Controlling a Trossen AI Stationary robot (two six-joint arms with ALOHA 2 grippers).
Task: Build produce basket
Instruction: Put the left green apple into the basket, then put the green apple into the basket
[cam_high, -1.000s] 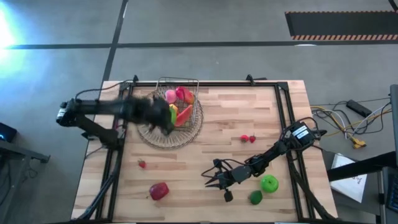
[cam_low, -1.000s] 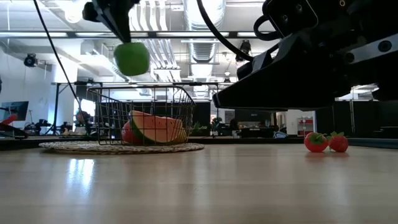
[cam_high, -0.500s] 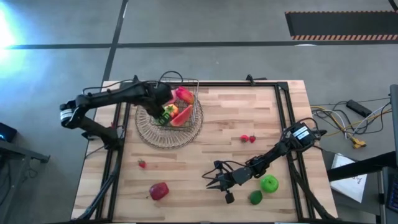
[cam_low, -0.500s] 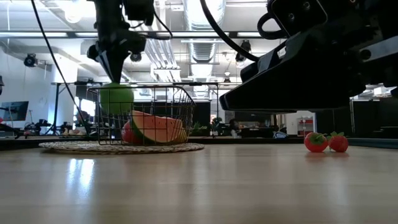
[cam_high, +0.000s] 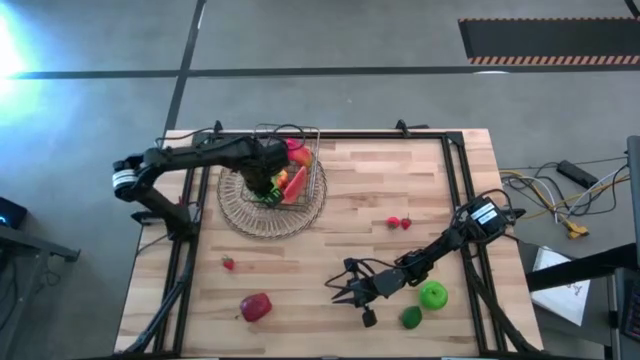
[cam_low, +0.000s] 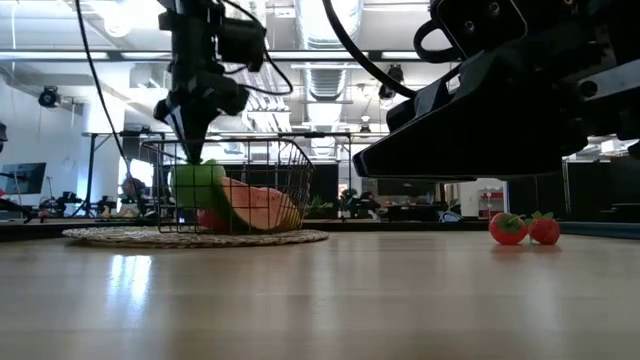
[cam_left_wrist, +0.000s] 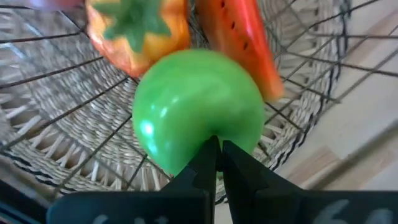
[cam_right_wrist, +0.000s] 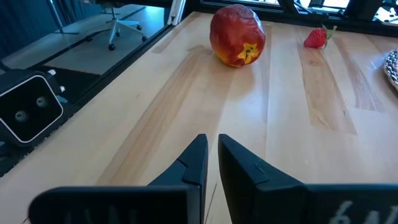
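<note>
Left gripper is down inside the wire basket, fingers pinched together on the stem end of a green apple. In the low view the apple sits low in the basket, under the gripper, touching or nearly touching the contents; can't tell which. Just past the apple from the fingers: an orange tomato w/ green top, and a red watermelon slice beside it, leaning on the basket wall. Basket stands on a round woven mat at the far left part of the table.

Right gripper hovers low over the near middle of the table, fingers close together w/ a thin gap, holding nothing. Ahead of it in the right wrist view: a red apple on the wood, well apart, and a small strawberry farther off. Behind that gripper, near its arm: another green apple and a dark green piece, both on the table. Two small red berries lie mid-table, between the basket and the right arm; one more berry lies near the mat's near edge.
</note>
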